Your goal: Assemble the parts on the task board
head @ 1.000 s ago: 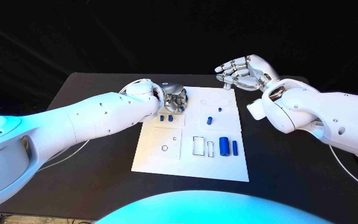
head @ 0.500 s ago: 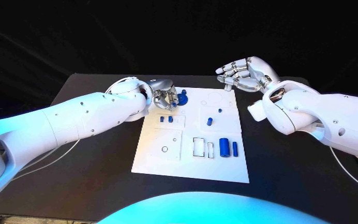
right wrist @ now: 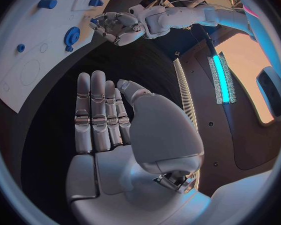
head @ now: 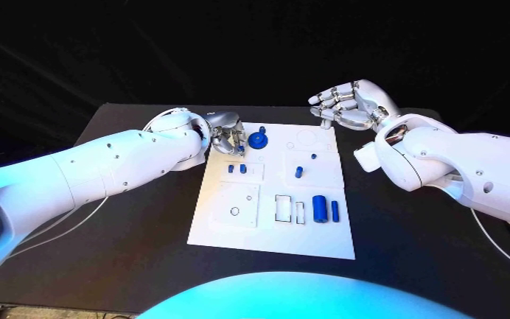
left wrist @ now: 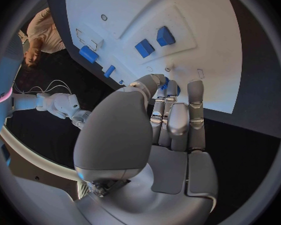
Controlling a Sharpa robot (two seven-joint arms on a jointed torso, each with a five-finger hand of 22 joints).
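The left hand (head: 226, 136), holding a small blue piece between thumb and fingertips, hovers beside the gear (head: 259, 141) on the board (head: 319, 238) — a careless sweep could knock it. The right hand (head: 348, 104) is open.

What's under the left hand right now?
The left hand hovers at the task board's far left corner, beside the blue gear-like part. What lies beneath its fingers is covered; it holds a small blue piece.

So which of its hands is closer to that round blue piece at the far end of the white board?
The left hand: it sits right beside the round blue piece, at the board's far left corner. The right hand hovers off the board's far right corner, clearly farther away.
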